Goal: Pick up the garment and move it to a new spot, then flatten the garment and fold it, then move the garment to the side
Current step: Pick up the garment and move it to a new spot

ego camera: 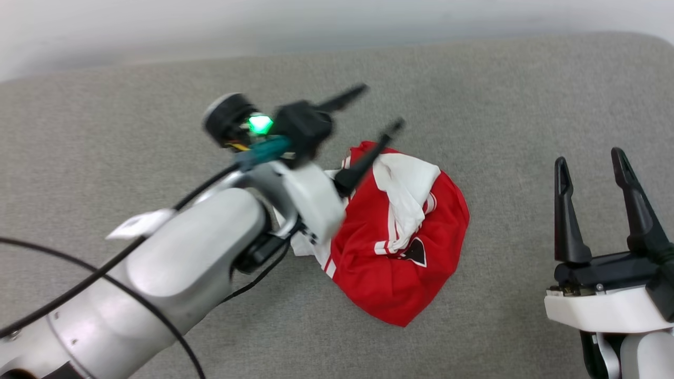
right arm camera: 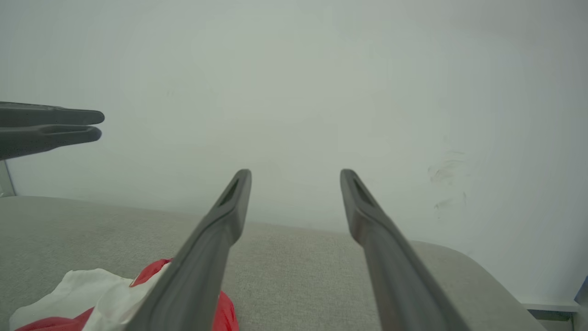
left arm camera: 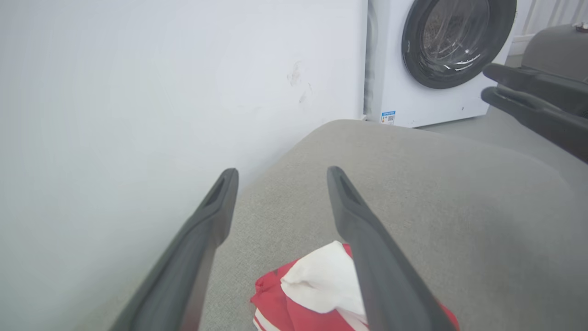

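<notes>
The garment lies in a crumpled heap on the grey padded surface, red cloth with a white sleeve folded on top and a bit of black lettering showing. My left gripper hovers over the heap's far left edge, open, with nothing between its fingers. In the left wrist view that gripper points past the garment, which sits low between the fingers. My right gripper stands open and empty to the right of the heap, apart from it. The right wrist view has the gripper above the surface and the garment at lower left.
A white wall runs along the far edge of the surface. A white washing machine with a dark round door stands beyond its corner. The right gripper's fingers cross the left wrist view's right edge. The left gripper's fingers show in the right wrist view.
</notes>
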Tool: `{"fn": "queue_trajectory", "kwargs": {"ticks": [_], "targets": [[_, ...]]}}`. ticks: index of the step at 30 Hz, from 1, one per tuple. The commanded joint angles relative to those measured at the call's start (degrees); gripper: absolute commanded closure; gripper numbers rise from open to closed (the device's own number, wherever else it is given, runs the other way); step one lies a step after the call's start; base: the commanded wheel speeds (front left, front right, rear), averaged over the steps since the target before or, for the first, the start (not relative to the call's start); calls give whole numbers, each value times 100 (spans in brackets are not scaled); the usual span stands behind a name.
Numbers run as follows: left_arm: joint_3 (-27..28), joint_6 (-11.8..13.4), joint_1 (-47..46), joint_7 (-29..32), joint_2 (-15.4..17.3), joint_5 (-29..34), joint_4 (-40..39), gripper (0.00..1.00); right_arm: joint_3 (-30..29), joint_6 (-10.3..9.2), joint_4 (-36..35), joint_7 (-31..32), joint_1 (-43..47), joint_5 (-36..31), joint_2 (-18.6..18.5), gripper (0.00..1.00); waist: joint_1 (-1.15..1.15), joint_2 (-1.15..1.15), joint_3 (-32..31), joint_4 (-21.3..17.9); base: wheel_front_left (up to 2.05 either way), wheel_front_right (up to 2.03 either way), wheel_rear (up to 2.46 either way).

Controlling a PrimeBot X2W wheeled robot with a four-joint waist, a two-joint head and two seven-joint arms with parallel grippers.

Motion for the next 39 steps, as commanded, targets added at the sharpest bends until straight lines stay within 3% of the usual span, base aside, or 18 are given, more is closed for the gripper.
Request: {"fn": "queue_trajectory", "kwargs": {"ticks": [1,4,8,14,16,20,21,26,34,39], "targets": [[125,188,168,-247,93,45,51,0,-2,-4,20,-11,69,-28,3,0,1,0,-157,91,0,0,0],[386,696,508,-734,235,206,159,0,5,-4,44,-10,157,-36,3,0,1,0,-286,141,0,0,0],[973,1378,1147,-951,364,335,109,0,-19,-4,73,-10,246,-25,3,0,1,0,-388,211,0,0,0],[2427,2056,2530,-960,275,1006,-610,0,-51,-4,148,-10,308,32,3,0,1,0,-421,312,0,0,0],[2907,2160,3026,-960,192,1311,-805,0,-74,-4,199,-10,327,45,3,0,1,0,-438,332,0,0,0],[3518,2206,3775,-961,-38,1731,-1004,0,-89,-4,271,-11,370,39,3,0,1,0,-482,365,0,0,0],[3927,2205,4197,-962,-240,1967,-1139,0,-105,-4,316,-10,405,40,2,0,1,0,-510,384,0,0,0],[4506,2016,4900,-962,-641,2441,-1335,0,-127,-4,407,-11,477,92,3,0,1,0,-571,421,0,0,0],[5140,1243,5648,-963,-1315,3070,-1383,0,-123,-4,683,-10,671,324,2,0,1,0,-706,461,0,0,0],[5412,934,5850,-963,-1680,3401,-1298,0,-111,-4,811,-10,818,439,3,0,1,0,-791,461,0,0,0]]}}
